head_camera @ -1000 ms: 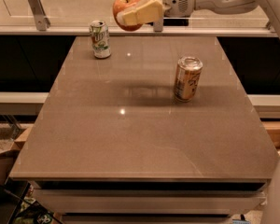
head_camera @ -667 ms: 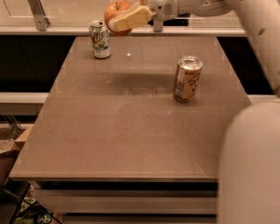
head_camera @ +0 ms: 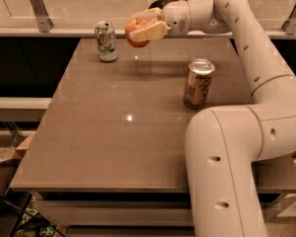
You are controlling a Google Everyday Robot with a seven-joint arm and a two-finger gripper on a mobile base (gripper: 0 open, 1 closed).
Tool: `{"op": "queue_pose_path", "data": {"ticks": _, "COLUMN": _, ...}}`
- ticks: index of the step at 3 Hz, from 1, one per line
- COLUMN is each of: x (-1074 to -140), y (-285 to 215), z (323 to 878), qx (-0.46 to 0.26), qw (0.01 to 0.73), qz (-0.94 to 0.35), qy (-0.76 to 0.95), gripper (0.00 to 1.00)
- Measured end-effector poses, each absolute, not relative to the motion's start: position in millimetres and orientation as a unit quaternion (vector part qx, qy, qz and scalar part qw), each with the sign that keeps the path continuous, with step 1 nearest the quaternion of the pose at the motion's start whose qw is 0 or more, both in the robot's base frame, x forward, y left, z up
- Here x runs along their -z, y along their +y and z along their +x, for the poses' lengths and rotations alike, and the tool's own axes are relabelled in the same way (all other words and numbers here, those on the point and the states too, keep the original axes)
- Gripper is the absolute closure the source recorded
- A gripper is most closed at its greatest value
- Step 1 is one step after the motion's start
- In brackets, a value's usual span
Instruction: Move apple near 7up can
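Observation:
The red-orange apple [head_camera: 136, 32] is held in my gripper [head_camera: 144, 28], whose cream fingers are shut on it, above the far part of the table. The white and green 7up can [head_camera: 106, 41] stands upright at the table's far left, a short way to the left of the apple. The apple hangs in the air at about the height of the can's top, not touching it. My arm reaches in from the right and fills the right side of the view.
A brown-gold can [head_camera: 198, 83] with a silver top stands upright right of centre on the brown table [head_camera: 113, 142]. A rail with metal brackets [head_camera: 38, 6] runs behind the table's far edge. Clutter lies on the floor at the lower left.
My gripper has carried the apple down towards the 7up can. The arm has swung further over the table. Both cans stand where they were.

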State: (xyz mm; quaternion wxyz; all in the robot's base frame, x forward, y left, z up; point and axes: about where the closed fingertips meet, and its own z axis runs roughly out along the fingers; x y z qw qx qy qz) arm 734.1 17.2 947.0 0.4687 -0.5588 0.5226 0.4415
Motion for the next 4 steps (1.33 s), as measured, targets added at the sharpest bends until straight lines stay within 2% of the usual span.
{"op": "queue_pose_path", "data": {"ticks": 1, "x": -909.6, "y": -18.7, "z": 793.8, "qx": -0.394, "qw": 0.531, "qz": -0.518, "qy": 0.542, "gripper": 1.00}}
{"op": "queue_pose_path", "data": {"ticks": 2, "x": -837.7, "y": -13.3, "z": 841.5, "qx": -0.355, "qw": 0.579, "qz": -0.509, "qy": 0.530, "gripper": 1.00}}
{"op": "queue_pose_path", "data": {"ticks": 3, "x": -778.0, "y": 13.8, "z": 864.9, "qx": -0.351, "qw": 0.585, "qz": -0.501, "qy": 0.533, "gripper": 1.00}}
{"op": "queue_pose_path", "data": {"ticks": 4, "x": -786.8, "y": 19.2, "z": 867.5, "qx": -0.344, "qw": 0.577, "qz": -0.508, "qy": 0.539, "gripper": 1.00}}
